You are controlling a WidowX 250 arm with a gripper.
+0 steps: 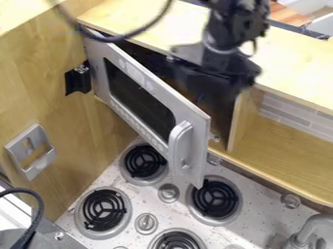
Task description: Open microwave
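The microwave door (151, 92) is swung partway out from its hinges at the left, silver with a dark window. Its pale handle (179, 146) is at the free edge, over the stove. Behind the door, part of the dark microwave interior shows. My black gripper (224, 90) hangs in front of the opening, to the right of the door and above its handle, apart from the handle. It is blurred, and the arm above comes down from the top edge.
Below the door is a stove top (185, 181) with several black coil burners and knobs. A wooden shelf (286, 151) lies to the right, a faucet (312, 228) at the lower right. A wooden wall (39, 92) with a metal holder (31, 151) bounds the left.
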